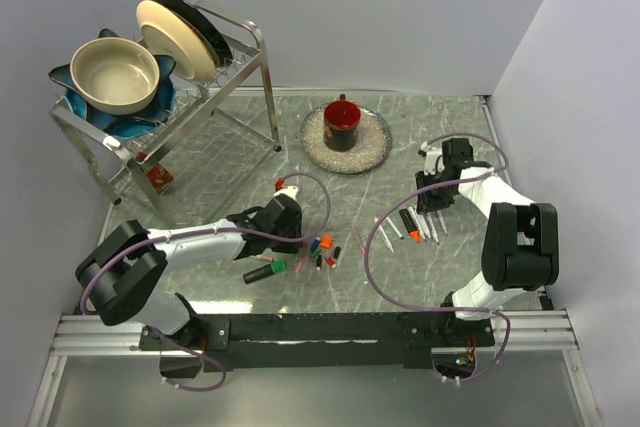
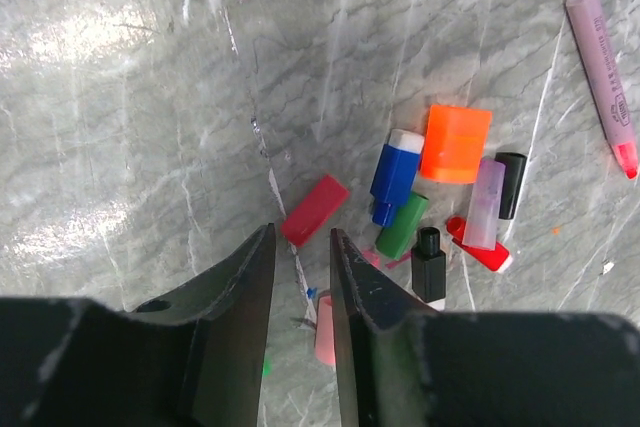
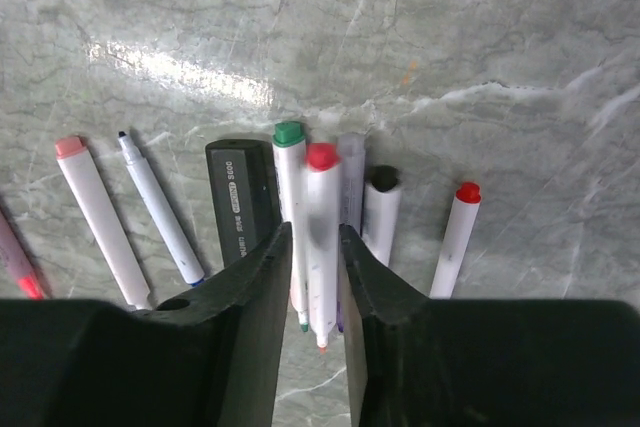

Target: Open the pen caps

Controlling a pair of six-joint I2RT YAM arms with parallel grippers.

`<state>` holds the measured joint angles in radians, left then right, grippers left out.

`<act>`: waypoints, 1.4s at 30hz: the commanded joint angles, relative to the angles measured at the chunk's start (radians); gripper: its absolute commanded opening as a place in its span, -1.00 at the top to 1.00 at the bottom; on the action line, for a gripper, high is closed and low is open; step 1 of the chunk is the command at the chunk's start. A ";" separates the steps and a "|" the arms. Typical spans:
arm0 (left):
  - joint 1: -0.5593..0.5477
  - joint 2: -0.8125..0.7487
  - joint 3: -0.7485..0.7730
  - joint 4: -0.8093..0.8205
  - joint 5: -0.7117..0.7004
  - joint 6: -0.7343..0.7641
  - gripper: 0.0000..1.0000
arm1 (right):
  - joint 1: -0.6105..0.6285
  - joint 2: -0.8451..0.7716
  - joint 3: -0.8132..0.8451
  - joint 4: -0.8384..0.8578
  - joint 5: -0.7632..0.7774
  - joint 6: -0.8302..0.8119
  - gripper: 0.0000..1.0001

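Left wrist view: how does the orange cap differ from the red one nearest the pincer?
The orange cap is wider and blockier; the red cap is slimmer. Orange sits crowded beside the blue cap; red lies apart, slanted. Both lie loose on the table, off their pens.
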<state>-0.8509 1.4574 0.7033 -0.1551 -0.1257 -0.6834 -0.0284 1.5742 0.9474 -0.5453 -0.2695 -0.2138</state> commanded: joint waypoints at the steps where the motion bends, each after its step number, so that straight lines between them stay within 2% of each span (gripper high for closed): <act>1: 0.004 -0.011 -0.010 0.029 0.009 -0.021 0.32 | 0.008 0.006 0.045 0.002 0.012 -0.013 0.27; 7: 0.006 -0.133 -0.042 0.029 -0.037 -0.041 0.21 | 0.008 -0.057 0.044 0.005 0.004 -0.016 0.18; 10: 0.004 -0.239 -0.085 0.023 -0.092 -0.070 0.01 | 0.010 -0.112 0.039 0.007 -0.031 -0.025 0.17; 13: 0.004 -0.357 -0.157 0.029 -0.156 -0.145 -0.41 | 0.008 -0.161 0.034 -0.001 -0.085 -0.047 0.16; 16: 0.004 -0.461 -0.233 -0.004 -0.221 -0.295 -0.75 | 0.010 -0.204 0.027 0.004 -0.108 -0.050 0.16; 19: 0.004 -0.538 -0.283 -0.084 -0.259 -0.496 -0.81 | 0.008 -0.227 0.022 0.008 -0.125 -0.050 0.16; 21: 0.003 -0.561 -0.295 -0.148 -0.285 -0.663 -0.79 | 0.010 -0.235 0.022 0.010 -0.134 -0.050 0.16; 22: 0.003 -0.571 -0.289 -0.252 -0.320 -0.808 -0.68 | 0.010 -0.235 0.022 0.007 -0.135 -0.052 0.16; 25: 0.003 -0.545 -0.246 -0.424 -0.354 -0.957 -0.50 | 0.008 -0.235 0.022 0.007 -0.142 -0.053 0.16; 29: 0.003 -0.453 -0.176 -0.526 -0.410 -1.016 -0.42 | 0.008 -0.237 0.021 0.008 -0.148 -0.053 0.16; 33: 0.003 -0.286 -0.067 -0.609 -0.422 -1.029 -0.36 | 0.008 -0.240 0.019 0.008 -0.149 -0.052 0.16; 36: 0.003 -0.180 0.011 -0.667 -0.449 -1.021 -0.21 | 0.008 -0.238 0.019 0.008 -0.154 -0.052 0.16; 37: 0.003 -0.157 0.031 -0.685 -0.460 -1.025 -0.09 | 0.008 -0.240 0.019 0.007 -0.154 -0.052 0.16; 42: 0.003 -0.075 0.100 -0.695 -0.477 -1.007 0.02 | 0.008 -0.246 0.016 0.010 -0.160 -0.052 0.16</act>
<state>-0.8501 1.3506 0.7460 -0.7719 -0.5415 -1.6650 -0.0254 1.3621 0.9485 -0.5468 -0.4126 -0.2558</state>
